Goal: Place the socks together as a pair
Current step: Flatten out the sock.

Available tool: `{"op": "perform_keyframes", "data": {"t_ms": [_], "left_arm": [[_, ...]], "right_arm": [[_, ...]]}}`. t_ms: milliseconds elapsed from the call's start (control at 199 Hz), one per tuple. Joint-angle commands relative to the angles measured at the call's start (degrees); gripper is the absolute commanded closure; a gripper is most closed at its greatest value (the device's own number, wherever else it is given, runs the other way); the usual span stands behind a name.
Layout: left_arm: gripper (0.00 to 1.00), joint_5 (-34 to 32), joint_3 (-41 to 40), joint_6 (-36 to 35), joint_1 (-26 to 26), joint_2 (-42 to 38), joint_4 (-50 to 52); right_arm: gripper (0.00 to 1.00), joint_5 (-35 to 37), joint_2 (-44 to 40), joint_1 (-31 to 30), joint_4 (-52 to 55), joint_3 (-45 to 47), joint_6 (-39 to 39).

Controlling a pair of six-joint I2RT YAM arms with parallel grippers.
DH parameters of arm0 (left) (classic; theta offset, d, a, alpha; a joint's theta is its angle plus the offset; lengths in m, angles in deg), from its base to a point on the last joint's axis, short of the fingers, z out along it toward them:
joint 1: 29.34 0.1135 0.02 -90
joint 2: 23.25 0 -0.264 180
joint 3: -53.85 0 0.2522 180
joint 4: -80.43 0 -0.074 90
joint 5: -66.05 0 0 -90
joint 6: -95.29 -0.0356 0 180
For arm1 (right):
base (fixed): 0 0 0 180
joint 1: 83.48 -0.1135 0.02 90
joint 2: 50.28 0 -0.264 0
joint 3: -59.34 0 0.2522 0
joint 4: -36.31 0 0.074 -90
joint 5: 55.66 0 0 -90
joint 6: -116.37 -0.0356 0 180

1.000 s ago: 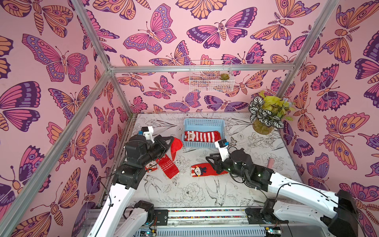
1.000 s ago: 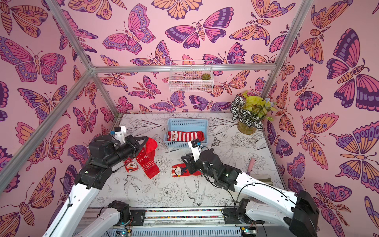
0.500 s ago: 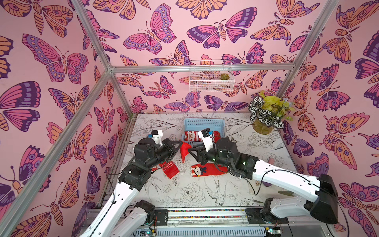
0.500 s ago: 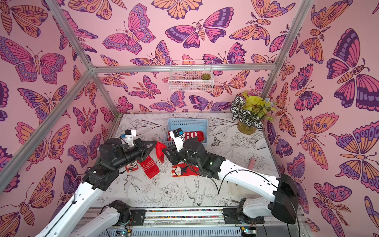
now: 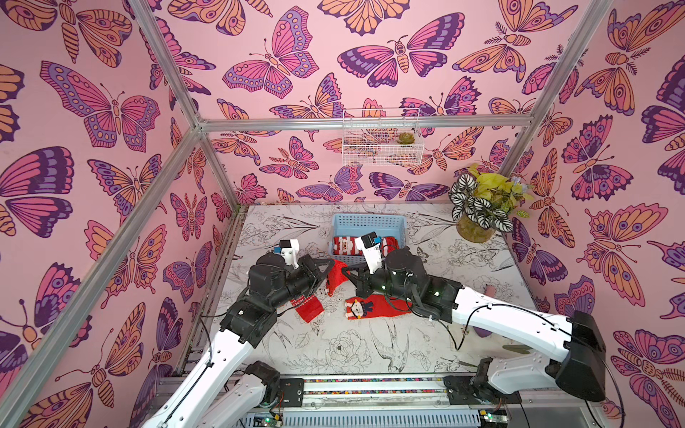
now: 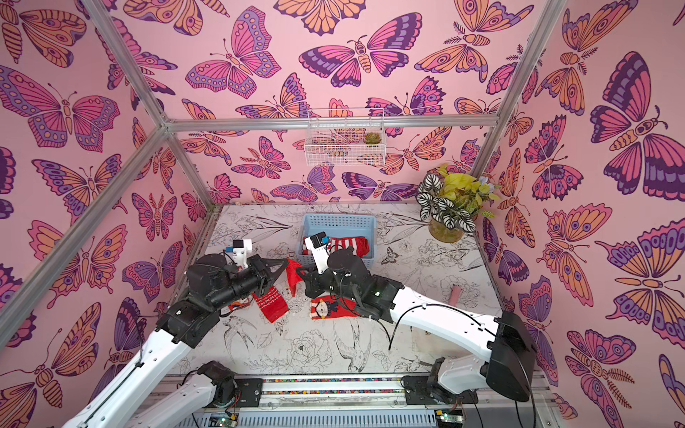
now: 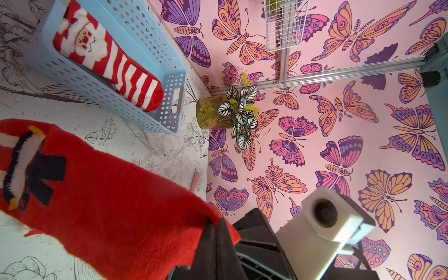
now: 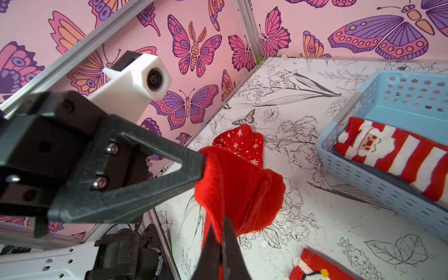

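Observation:
A red sock (image 5: 335, 276) with a penguin figure hangs bunched above the table between both grippers. My left gripper (image 5: 328, 267) is shut on one end of it and my right gripper (image 5: 346, 273) is shut on the same end (image 8: 242, 189). Below on the table lie a snowflake sock (image 5: 309, 309), partly under the left arm, and a penguin-cuff sock (image 5: 378, 305). A red-white striped Santa sock (image 5: 344, 245) lies in the blue basket (image 5: 370, 222). In the left wrist view, red fabric (image 7: 145, 230) reaches the shut jaws, and a penguin shows on it.
A potted plant (image 5: 478, 222) stands at the back right corner. A small pink object (image 5: 489, 289) lies on the table's right side. A white wire basket (image 5: 381, 148) hangs on the back wall. Aluminium frame posts line the walls.
My right gripper has left the penguin-cuff sock, swung left to the hanging red sock and shut on it. My left gripper has carried that sock a little toward the middle.

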Motion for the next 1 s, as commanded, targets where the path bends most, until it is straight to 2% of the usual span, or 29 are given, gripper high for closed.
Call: {"op": "perform_keyframes", "data": {"t_ms": [0, 30, 70, 110, 216, 406, 667, 833, 998], "left_arm": [[0.53, -1.7, -1.8, -3.4, -0.3, -1.6, -1.6], [0.37, -2.3, -2.3, -4.5, -0.3, -2.0, -1.5], [0.25, -3.2, -3.3, -5.4, -0.3, -2.4, -1.0], [0.20, -4.1, -3.9, -6.3, -0.3, -2.6, -0.4], [0.14, -6.4, -4.4, -11.1, -0.3, -3.1, 3.3], [0.15, -9.1, -7.1, -14.2, -0.3, -3.9, 8.7], [0.15, -11.5, -12.6, -15.3, -0.3, -4.9, 10.0], [0.15, -12.3, -11.4, -18.6, -0.3, -3.6, 13.8], [0.17, -9.6, -12.1, -18.5, -0.4, -1.3, 12.2]], "right_arm": [[1.00, 1.7, -3.6, -0.4, 3.1, -0.5, -0.6], [1.00, 2.7, -4.4, -0.4, 4.8, -0.1, -0.6], [1.00, 4.0, -5.8, -0.4, 7.4, 0.1, -0.5], [1.00, 5.1, -7.2, -0.4, 9.8, 0.2, -0.5], [1.00, 6.3, -10.7, -0.4, 15.8, 0.3, -1.1], [1.00, 4.6, -14.8, -0.4, 18.0, 2.0, -2.8], [1.00, -1.2, -11.5, -0.4, 13.1, -0.1, -2.9], [1.00, 7.3, -12.7, -0.3, 19.8, -1.5, 0.0], [1.00, 16.1, -19.1, 0.8, 23.3, 7.7, -1.8]]}}
